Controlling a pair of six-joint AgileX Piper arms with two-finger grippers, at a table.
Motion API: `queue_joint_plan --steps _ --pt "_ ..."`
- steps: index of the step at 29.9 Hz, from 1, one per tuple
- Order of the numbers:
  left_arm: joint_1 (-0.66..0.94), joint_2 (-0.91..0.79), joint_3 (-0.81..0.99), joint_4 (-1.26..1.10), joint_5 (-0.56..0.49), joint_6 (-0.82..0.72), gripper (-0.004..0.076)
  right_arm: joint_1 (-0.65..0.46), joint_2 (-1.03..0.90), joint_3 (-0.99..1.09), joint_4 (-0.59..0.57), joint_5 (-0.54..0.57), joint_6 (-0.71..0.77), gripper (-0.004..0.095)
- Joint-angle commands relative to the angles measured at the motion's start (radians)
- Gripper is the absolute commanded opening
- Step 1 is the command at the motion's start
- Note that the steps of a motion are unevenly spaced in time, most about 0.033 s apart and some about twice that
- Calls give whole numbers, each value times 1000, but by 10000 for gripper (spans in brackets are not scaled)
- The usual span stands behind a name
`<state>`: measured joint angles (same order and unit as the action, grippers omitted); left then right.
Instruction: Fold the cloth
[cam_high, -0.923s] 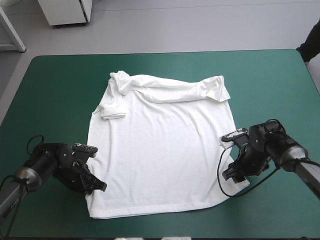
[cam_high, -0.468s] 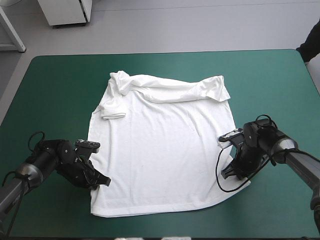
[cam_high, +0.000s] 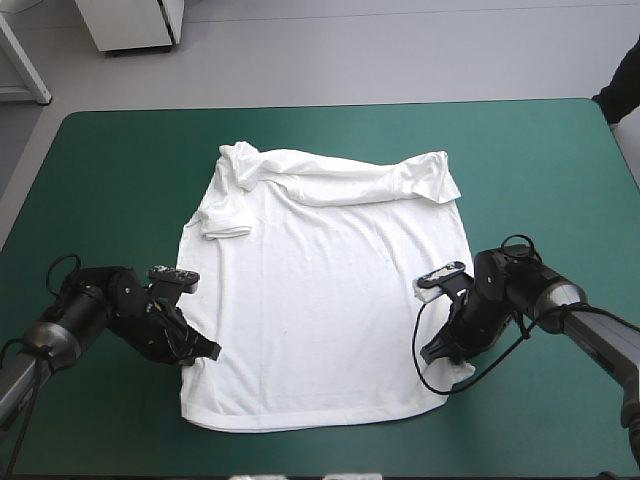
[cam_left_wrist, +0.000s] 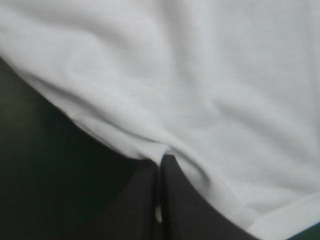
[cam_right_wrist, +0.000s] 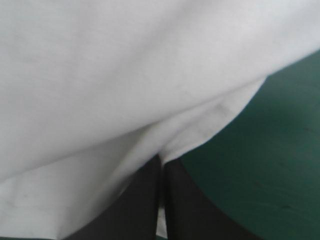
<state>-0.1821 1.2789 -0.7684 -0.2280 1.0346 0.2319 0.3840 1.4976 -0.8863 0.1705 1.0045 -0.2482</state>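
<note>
The white T-shirt lies spread flat on the teal-green cover, its collar end rumpled toward the far edge and its hem toward the near edge. My left gripper is at the shirt's left side edge near the hem, shut on the T-shirt. In the left wrist view its black fingers meet in one arch with the T-shirt pinched at the tip. My right gripper holds the right side edge near the hem. The right wrist view shows those fingers pressed together on a fold of the T-shirt.
Bare teal-green cover surrounds the shirt on all sides, widest to the left and right. A folded-over sleeve lies at the shirt's left shoulder. A dark sleeve of a person shows at the table's far right corner.
The right gripper has shut on the shirt's right edge and drawn it inward to the left. The left gripper has pushed the left edge slightly inward and forward.
</note>
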Motion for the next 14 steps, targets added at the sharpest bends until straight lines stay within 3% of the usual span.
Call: queue_joint_plan --steps 1,7,14 --pt "-5 -85 -126 -19 52 -1 -9 13 -54 -95 57 21 14 -17" --pt "-5 -163 -389 -19 180 -1 -9 13 -160 -376 -21 134 46 -17" --pt "-5 -181 -773 -28 214 -4 -9 13 -223 -757 -28 169 49 -17"
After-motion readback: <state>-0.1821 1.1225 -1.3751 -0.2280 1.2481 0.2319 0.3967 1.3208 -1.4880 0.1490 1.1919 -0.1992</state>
